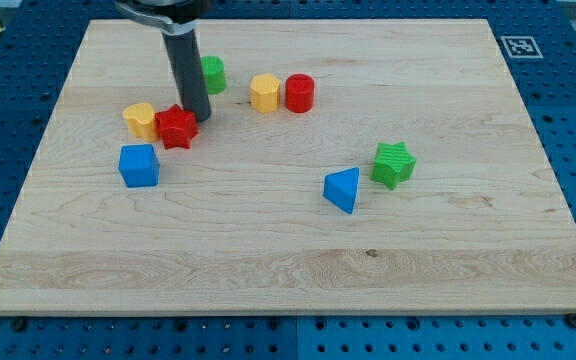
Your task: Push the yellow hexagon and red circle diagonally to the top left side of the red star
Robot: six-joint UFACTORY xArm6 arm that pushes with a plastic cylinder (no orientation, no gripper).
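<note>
my tip point(199, 116) touches red star's point(177, 127) top-right edge.

Your arm showed only as a straight, dark grey rod with a faint sheen along its length. Above it sat a wider black round collar, and my tip point(198, 116) ended plain and blunt.

No readable words or numbers appear; the only sign is a black-and-white square marker point(516, 45) printed on the blue surface just outside the wooden board's point(298, 270) far right corner.
</note>
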